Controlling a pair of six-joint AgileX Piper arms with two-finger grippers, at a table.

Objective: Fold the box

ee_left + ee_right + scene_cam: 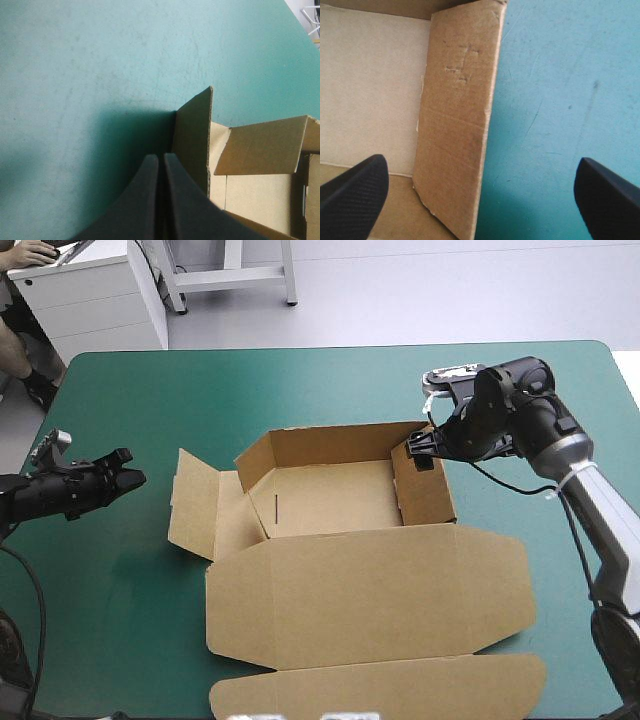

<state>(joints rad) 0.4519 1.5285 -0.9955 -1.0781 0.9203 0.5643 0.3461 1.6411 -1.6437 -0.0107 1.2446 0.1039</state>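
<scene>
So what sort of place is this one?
Probably a robot test bench: a table with a teal-green cover, a black-fingered left gripper and right gripper, and a brown cardboard box with walls raised.

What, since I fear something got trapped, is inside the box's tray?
Only bare brown floor shows inside the box. The right gripper straddles its right wall, and the far corner under that gripper is covered.
</scene>
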